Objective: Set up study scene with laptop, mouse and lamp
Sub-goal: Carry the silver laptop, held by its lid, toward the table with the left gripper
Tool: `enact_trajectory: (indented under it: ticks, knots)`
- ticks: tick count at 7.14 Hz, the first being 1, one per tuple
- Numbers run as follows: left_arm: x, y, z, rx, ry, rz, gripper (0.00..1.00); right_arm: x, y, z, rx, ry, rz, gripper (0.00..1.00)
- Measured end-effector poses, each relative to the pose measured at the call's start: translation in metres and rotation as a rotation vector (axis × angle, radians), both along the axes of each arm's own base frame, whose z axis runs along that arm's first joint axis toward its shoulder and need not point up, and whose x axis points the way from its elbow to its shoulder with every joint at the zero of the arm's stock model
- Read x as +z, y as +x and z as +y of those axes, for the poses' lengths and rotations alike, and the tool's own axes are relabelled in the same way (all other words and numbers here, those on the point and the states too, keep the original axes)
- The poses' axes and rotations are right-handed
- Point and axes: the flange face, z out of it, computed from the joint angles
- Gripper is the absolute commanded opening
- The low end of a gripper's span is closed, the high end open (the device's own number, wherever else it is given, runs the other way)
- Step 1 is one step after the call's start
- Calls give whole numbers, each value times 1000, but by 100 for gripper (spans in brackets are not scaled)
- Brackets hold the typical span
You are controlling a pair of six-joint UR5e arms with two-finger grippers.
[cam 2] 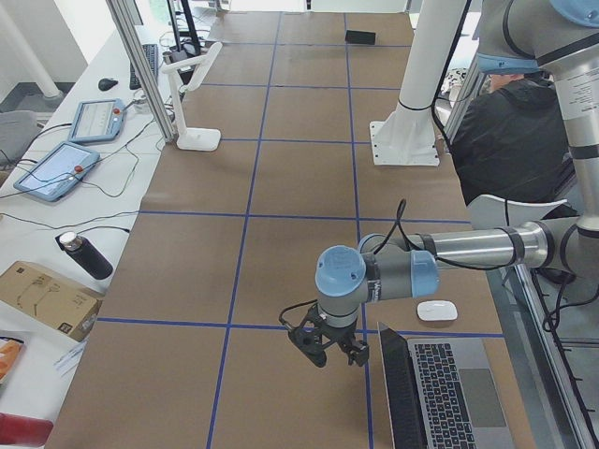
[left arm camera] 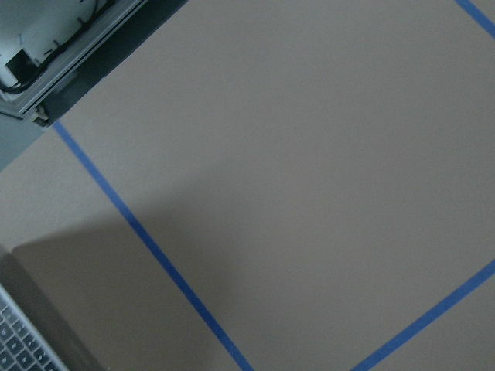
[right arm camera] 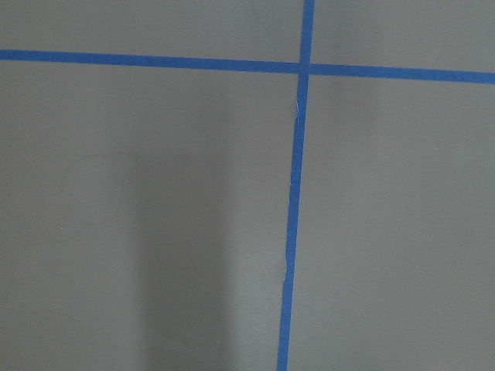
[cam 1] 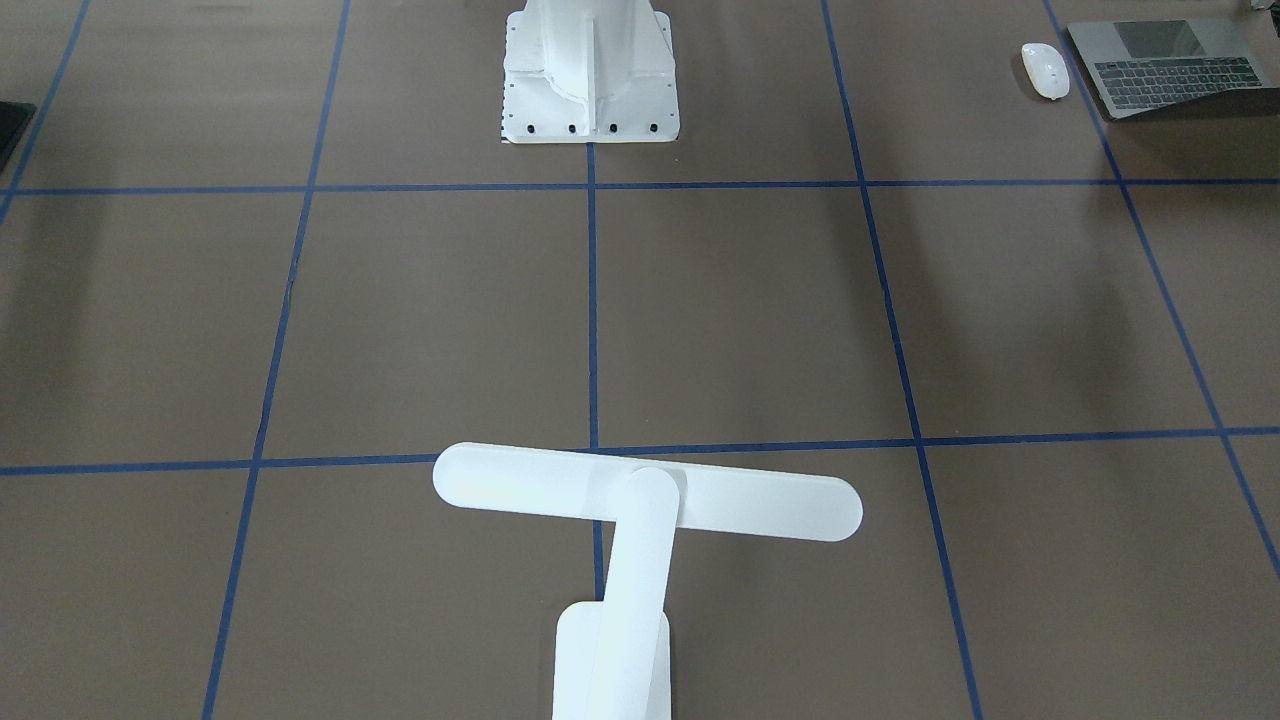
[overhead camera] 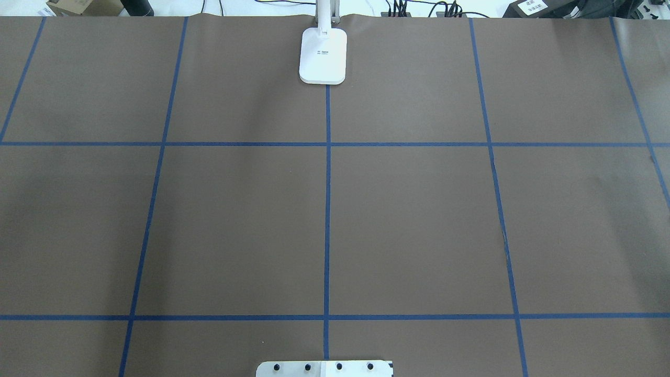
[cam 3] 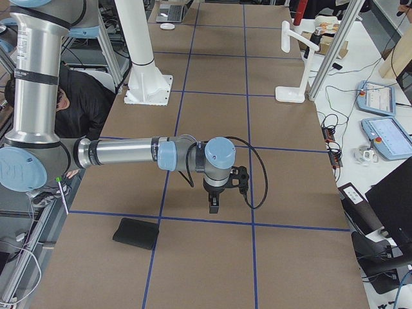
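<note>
Over the table (overhead camera: 419, 209), left gripper (cam 2: 329, 354): jaws open; right gripper (cam 3: 214, 206): jaws' gap unreadable.

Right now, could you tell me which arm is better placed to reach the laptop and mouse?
The left, I'd say. In the left side view, the left gripper hangs just beside the laptop and mouse. The right gripper hovers far off at the other end, near a black pad.

I can read nothing for certain from here. The lamp (overhead camera: 323, 65) carries small grey print on its base, too fine to make out. A white label (overhead camera: 532, 5) on a dark box (overhead camera: 557, 9) possibly holds characters, blurred.
</note>
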Motion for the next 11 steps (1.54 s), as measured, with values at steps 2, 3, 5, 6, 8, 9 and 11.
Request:
enact_trajectory:
  ticks: [2,3,5,6,8,9,11]
  knots:
    - [8,0,10,-99,-145,-12,100,0,0,-1,1,-2,-5,100]
    - [21,1,14,-121,-199,-14,100,-1,-1,0,2,-2,-13,100]
    - [50,2,20,-130,-273,-15,100,-6,-4,-1,11,-10,-66,100]
    - [62,2,24,-130,-299,-15,100,-8,-5,-2,20,-17,-77,100]
    - [82,3,32,-124,-340,-12,100,-11,-5,-2,25,-17,-85,100]
    - [90,3,35,-123,-355,-11,100,-13,-5,-3,25,-14,-86,100]
    - [102,3,36,-122,-370,-8,96,-15,-5,-4,26,-11,-89,100]
